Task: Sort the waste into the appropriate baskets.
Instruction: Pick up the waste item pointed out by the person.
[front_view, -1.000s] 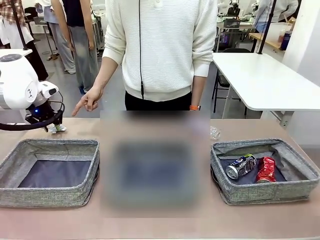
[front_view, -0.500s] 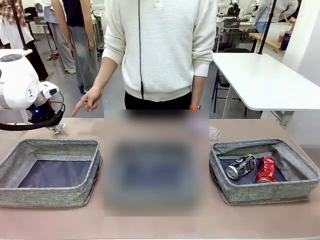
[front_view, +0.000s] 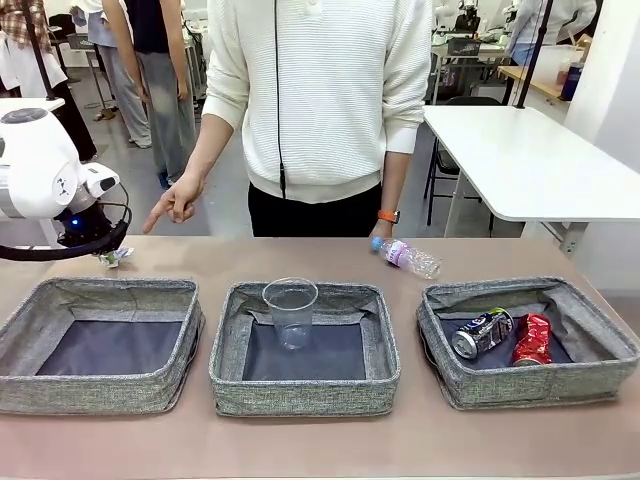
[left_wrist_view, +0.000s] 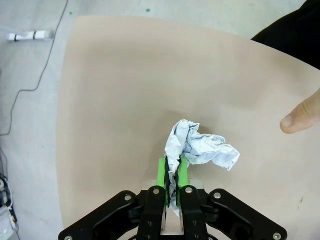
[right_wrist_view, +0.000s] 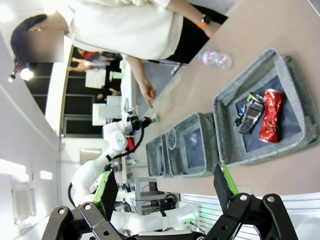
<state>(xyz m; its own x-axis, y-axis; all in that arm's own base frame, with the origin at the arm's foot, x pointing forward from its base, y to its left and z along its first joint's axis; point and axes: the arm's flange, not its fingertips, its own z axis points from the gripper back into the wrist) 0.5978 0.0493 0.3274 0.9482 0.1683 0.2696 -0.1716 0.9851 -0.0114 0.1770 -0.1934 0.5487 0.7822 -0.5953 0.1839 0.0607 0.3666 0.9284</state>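
The left arm (front_view: 35, 175) comes in at nine o'clock of the front view, its wrist bent down over the table's (front_view: 320, 450) far left corner. The left gripper (front_view: 104, 250) hangs there at twelve o'clock of the left basket (front_view: 100, 290). In the left wrist view its green pads (left_wrist_view: 161, 172) are pinched together on one edge of the crumpled white paper (left_wrist_view: 200, 147), and the rest of the wad sticks out toward two o'clock above the tabletop. At two o'clock of that gripper the person's hand (front_view: 180, 200) hangs loose with the index finger pointing down at the table; its fingertip (left_wrist_view: 302, 115) enters the wrist view at three o'clock, apart from the paper. The right gripper (right_wrist_view: 166, 182) has its fingers spread wide with nothing between them, held high and well back from the table. The middle basket (front_view: 305, 395) holds the clear plastic cup (front_view: 291, 310), upright at its far side. The right basket (front_view: 530, 385) holds the crushed dark blue-silver can (front_view: 482, 333) and, at three o'clock of it and just beside it, the crushed red can (front_view: 533, 340). The clear bottle with pink label and blue cap (front_view: 408, 256) lies on its side on the table at eleven o'clock of the right basket.
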